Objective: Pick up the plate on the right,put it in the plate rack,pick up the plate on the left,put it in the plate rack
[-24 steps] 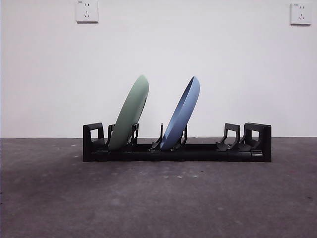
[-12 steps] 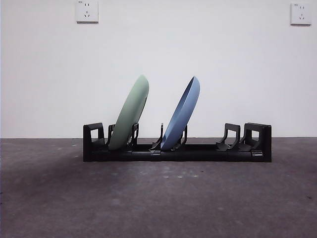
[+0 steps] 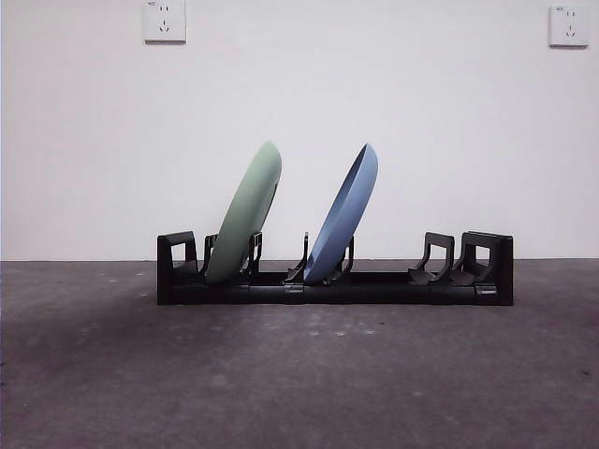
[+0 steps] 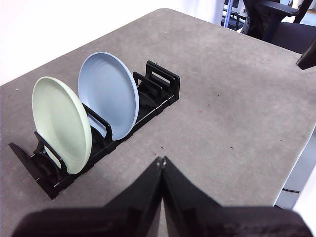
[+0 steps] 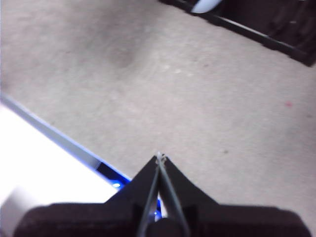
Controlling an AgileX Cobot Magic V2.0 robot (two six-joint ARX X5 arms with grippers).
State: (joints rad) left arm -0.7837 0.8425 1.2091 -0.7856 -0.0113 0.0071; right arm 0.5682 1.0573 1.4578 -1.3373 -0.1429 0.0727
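The rack [image 3: 334,273] stands on the table [image 3: 299,374] near the wall [image 3: 421,122], and both plates are in it; the green plate [image 3: 245,213] sits in slots near one blocky end, the blue plate [image 3: 343,215] in slots nearer the rack's middle, and the prongs toward the other end are bare. Both plates lean the same way, resting on prongs, apart from each other; by the look of it the task's placing is done.

The left gripper [image 4: 162,160] is well away from the rack, over bare table, its jaws pressed together with nothing between them; the right gripper [image 5: 159,157] is likewise closed and empty, near the table's edge, with only a corner of the rack [image 5: 276,24] in its view.

The risks left are small, I judge; each plate leans rather than stands upright, so a knock to the rack, or an arm sweeping low past it, could tip a plate out of its slots or into the other; the rack looks light and loose on the table, so any contact might slide it.
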